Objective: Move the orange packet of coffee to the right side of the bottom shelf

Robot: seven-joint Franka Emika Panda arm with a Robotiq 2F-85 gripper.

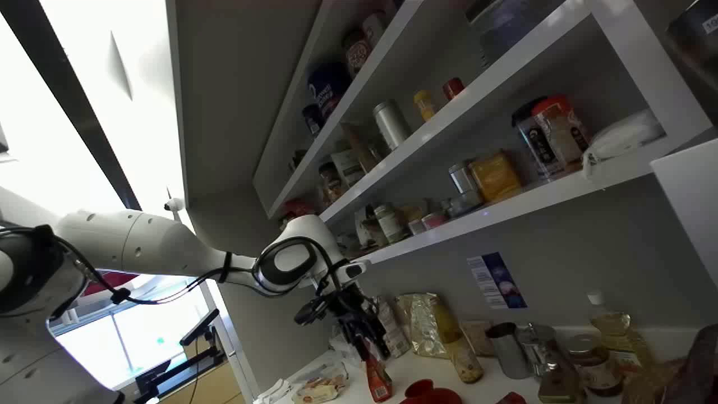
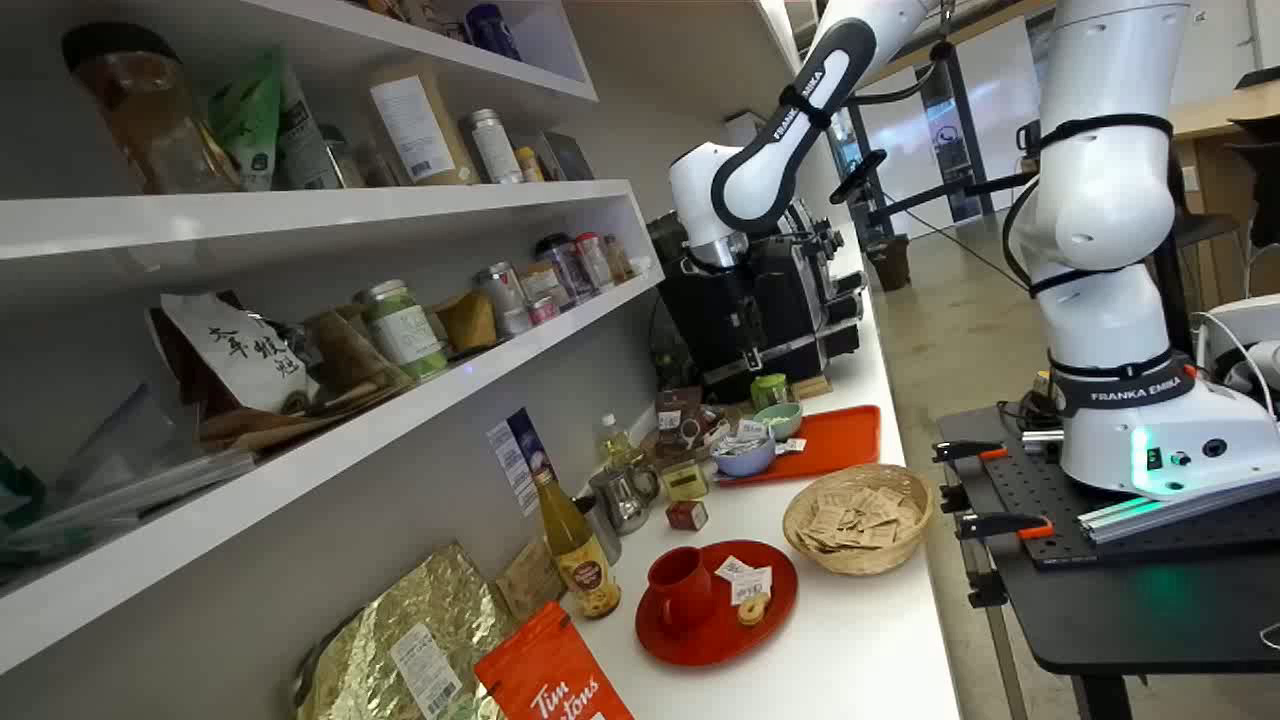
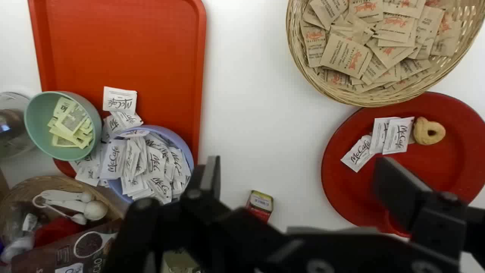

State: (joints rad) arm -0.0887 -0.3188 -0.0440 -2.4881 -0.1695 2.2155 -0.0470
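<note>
The orange packet of coffee [image 2: 560,672] stands on the white counter in an exterior view, its lower part cut off by the frame edge. It also shows in an exterior view [image 1: 378,379], its top partly behind my gripper along the line of sight. It is out of view in the wrist view. The bottom shelf is a long white board with a thick front edge, seen in both exterior views [image 1: 493,217] [image 2: 340,462]. My gripper [image 3: 302,178] is open and empty in the wrist view, fingers pointing down above the counter. In an exterior view, my gripper [image 2: 750,345] is well apart from the packet.
The shelf holds jars, bags and a yellow-orange box [image 1: 496,177]. On the counter are a gold bag [image 2: 410,640], a bottle [image 2: 578,550], a red plate [image 3: 341,182] with a mug, a packet basket [image 3: 314,81], a red tray [image 3: 125,57] and a small tin [image 3: 260,203].
</note>
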